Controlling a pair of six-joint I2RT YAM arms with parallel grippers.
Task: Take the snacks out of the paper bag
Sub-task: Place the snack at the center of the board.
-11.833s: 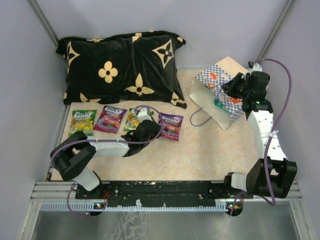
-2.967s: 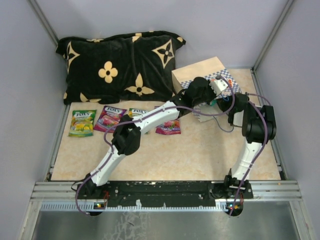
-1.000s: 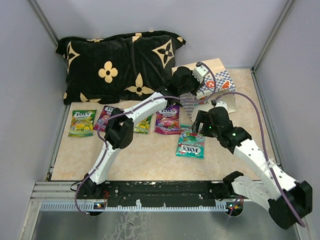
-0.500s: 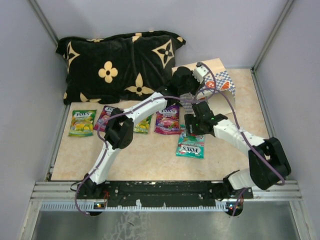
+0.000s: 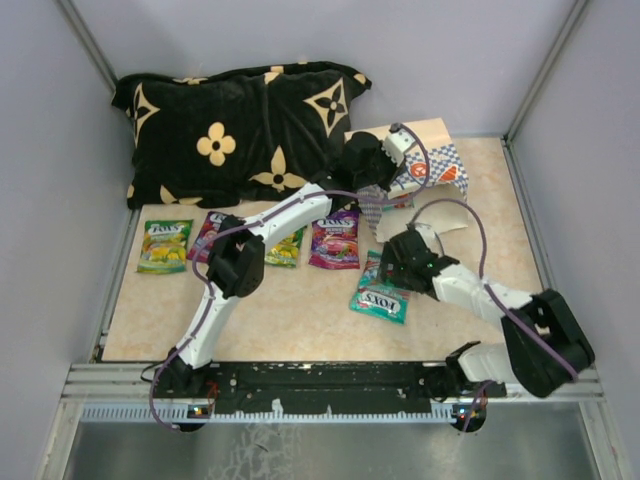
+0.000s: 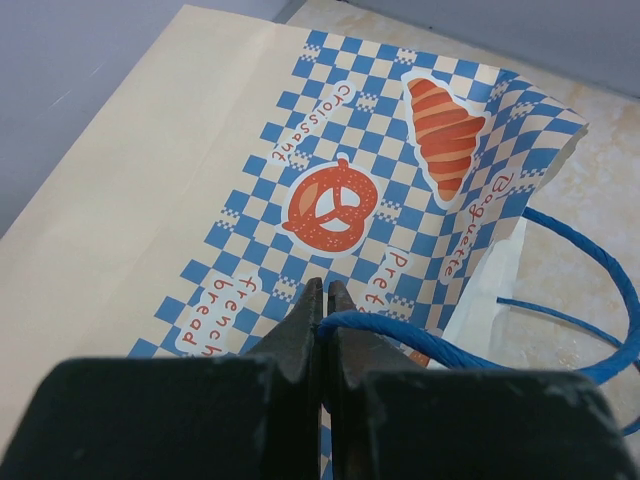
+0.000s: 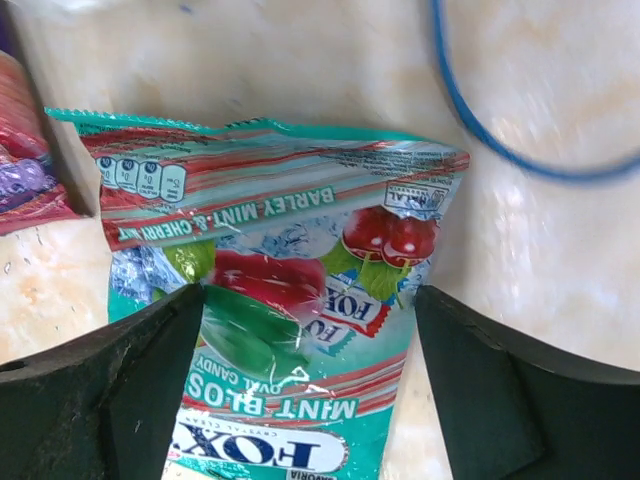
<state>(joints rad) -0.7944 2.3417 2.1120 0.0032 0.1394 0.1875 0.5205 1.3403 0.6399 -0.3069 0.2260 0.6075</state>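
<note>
The paper bag (image 5: 425, 165) (image 6: 250, 190) lies tipped at the back right, checkered face up. My left gripper (image 5: 385, 175) (image 6: 322, 300) is shut on its blue cord handle (image 6: 450, 345). A teal snack packet (image 5: 380, 298) (image 7: 290, 300) lies flat on the table, near the bag's mouth. My right gripper (image 5: 398, 268) (image 7: 308, 300) hovers low over it, open, one finger on each side of the packet. Several more snacks sit in a row to the left: green (image 5: 165, 245), magenta (image 5: 212, 230), orange-green (image 5: 287, 248) and purple (image 5: 335, 240).
A black cushion with tan flowers (image 5: 240, 130) fills the back left. The bag's second cord loop (image 5: 450, 215) (image 7: 480, 130) trails on the table behind my right gripper. The purple packet's edge (image 7: 25, 180) is just left of the teal one. Grey walls close in both sides.
My right gripper has pulled back from the bag towards the near side and now sits over the teal packet, jaws now wide open. The left arm and bag have both moved.
</note>
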